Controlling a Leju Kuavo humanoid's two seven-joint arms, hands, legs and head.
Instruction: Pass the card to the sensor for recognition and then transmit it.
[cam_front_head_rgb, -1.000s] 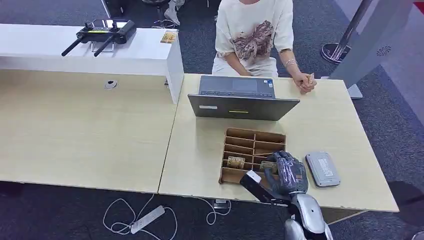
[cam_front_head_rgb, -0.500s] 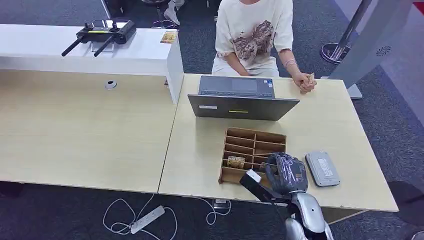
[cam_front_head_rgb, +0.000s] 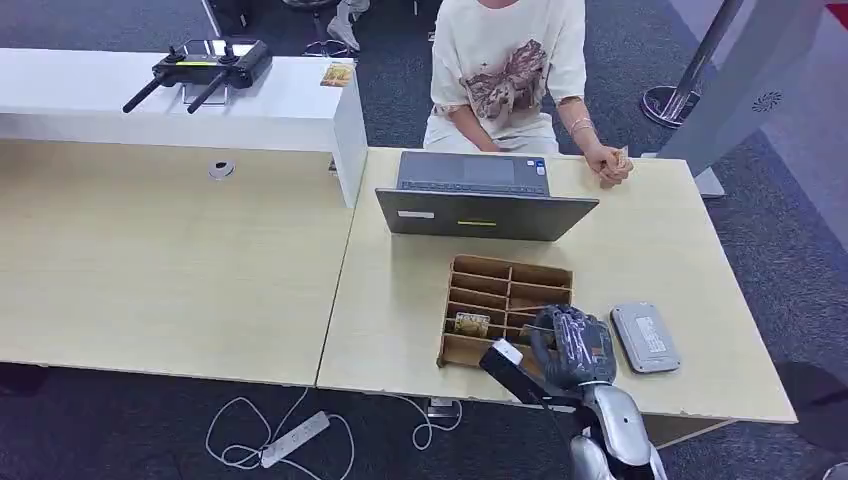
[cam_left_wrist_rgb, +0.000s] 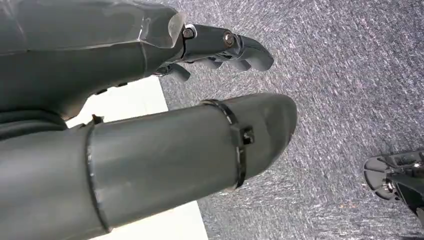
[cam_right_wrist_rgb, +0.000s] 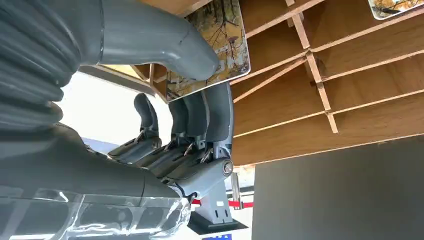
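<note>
From the head view my right hand (cam_front_head_rgb: 572, 347) covers the near right compartments of the wooden organizer (cam_front_head_rgb: 505, 288), so I can't see the card there. At the right wrist the thumb and fingers (cam_right_wrist_rgb: 207, 112) hide much of the card (cam_right_wrist_rgb: 222, 37), and its far end runs past the picture's edge. A second card (cam_front_head_rgb: 471, 324) is too small to read. The person (cam_front_head_rgb: 510, 70) is cut off at the top. My left hand (cam_left_wrist_rgb: 150, 145) blocks most of the left wrist view.
</note>
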